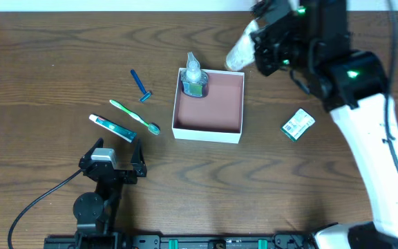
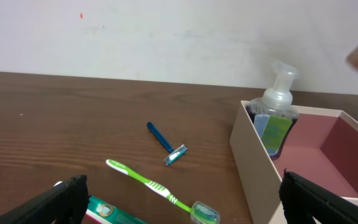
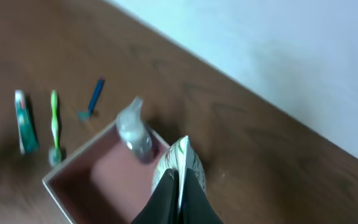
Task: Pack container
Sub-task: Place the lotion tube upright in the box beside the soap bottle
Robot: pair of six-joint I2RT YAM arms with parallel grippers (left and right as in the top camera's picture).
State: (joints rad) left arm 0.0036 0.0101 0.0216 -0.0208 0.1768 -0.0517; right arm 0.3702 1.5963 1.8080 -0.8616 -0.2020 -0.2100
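The container (image 1: 209, 131), a shallow white box with a reddish-brown floor, lies mid-table. A clear pump bottle (image 1: 193, 77) stands in its back left corner. My right gripper (image 1: 256, 50) hangs over the box's back right corner, shut on a white tube (image 1: 237, 55). In the right wrist view the fingers (image 3: 166, 193) pinch the flat end of that tube (image 3: 182, 158) above the box rim (image 3: 73, 168) and the bottle (image 3: 132, 130). My left gripper (image 1: 112, 162) is low near the front left, open and holding nothing. In its wrist view the left gripper (image 2: 182, 211) frames the toothbrush head and the box wall (image 2: 253, 155).
Left of the box lie a green toothbrush (image 1: 133, 116), a toothpaste tube (image 1: 112, 128) and a blue razor (image 1: 141, 86). A small green and white packet (image 1: 298, 124) lies to the box's right. The right arm's white link (image 1: 385, 173) crosses the table's right side.
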